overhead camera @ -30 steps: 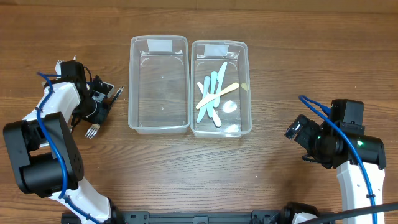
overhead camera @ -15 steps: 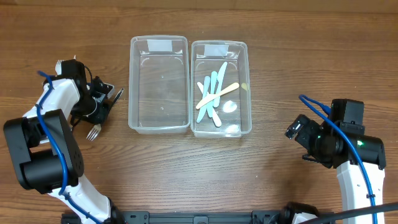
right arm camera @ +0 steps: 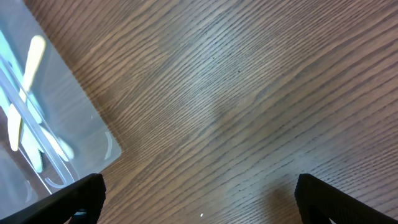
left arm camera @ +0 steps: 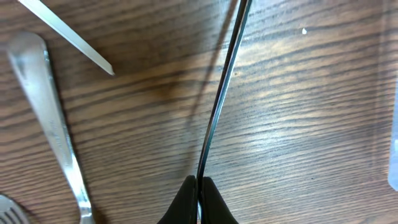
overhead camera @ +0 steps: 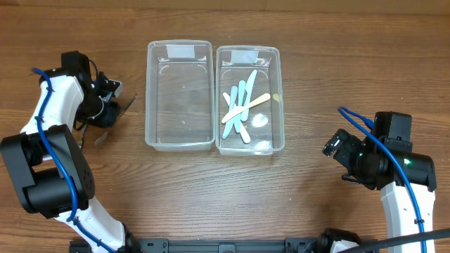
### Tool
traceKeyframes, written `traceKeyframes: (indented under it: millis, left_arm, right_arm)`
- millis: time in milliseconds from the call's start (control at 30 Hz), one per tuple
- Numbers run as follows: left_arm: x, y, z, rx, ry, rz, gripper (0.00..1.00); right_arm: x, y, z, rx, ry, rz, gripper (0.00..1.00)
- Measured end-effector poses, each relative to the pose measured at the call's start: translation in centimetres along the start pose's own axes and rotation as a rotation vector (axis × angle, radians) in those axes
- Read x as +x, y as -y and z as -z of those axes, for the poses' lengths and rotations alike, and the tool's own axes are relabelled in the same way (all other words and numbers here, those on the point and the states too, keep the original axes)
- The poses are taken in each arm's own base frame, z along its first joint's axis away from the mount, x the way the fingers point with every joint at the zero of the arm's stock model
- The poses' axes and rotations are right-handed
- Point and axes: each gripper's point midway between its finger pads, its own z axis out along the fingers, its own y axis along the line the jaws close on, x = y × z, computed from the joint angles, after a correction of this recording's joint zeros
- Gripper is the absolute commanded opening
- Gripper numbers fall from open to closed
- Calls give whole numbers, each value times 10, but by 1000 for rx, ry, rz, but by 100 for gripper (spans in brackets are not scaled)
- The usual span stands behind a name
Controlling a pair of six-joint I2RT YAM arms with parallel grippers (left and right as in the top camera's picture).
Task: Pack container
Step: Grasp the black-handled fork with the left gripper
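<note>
Since a second ago your left arm has drawn its wrist toward the top of the overhead view, and the left pincer (overhead camera: pixel 111 105) has turned with it. The right arm, the two containers and their load have not moved. The left pincer stays clenched on a thin dark utensil (left arm camera: pixel 219 99), which runs straight out from between its fingertips and throws a soft shadow on the wood beside it. The right pincer (right arm camera: pixel 199 186) is released, its jaws wide apart over bare wood.

Some things you cannot read well. From the left wrist the utensil is seen edge-on, only a dark line, so its kind is not clear. A metal fork (left arm camera: pixel 59 137) lies to the left of the fingertips, with its tines cut off at the frame corner; from overhead it is only a faint glint behind the pincer. A pale flat strip (left arm camera: pixel 65 31), ahead and to the left, is cut off too.

Ahead of the left pincer, past the tip of the utensil, stands the nearer container (overhead camera: pixel 179 43), clear plastic with the wood grain showing through its floor. Rim against rim with it stands the farther container (overhead camera: pixel 279 105), well apart from the right pincer. Inside it pale blue pieces (overhead camera: pixel 238 105) lie crossed, a cream piece (overhead camera: pixel 254 102) lies over them, and a white spoon (overhead camera: pixel 259 121) lies just beside
</note>
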Motion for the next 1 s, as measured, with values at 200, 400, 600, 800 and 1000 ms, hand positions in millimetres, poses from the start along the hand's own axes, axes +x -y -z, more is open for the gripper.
traceKeyframes:
  millis: [200,400,600,800,1000]
  left_arm:
    - [-3,-1,10,-12,23,5,4]
    - [-5,-1,20,-24,48,4,4]
    - [-4,-1,20,-24,47,6,4]
    - [-4,-1,20,-25,47,20,4]
    - [-7,-6,20,-46,57,19,4]
  right_arm:
    - [0,0,0,0,0,0,100]
    - [-1,1,0,6,4,0,100]
    - [-1,1,0,8,4,0,100]
    - [-1,1,0,8,3,0,100]
    - [-1,1,0,8,4,0,100]
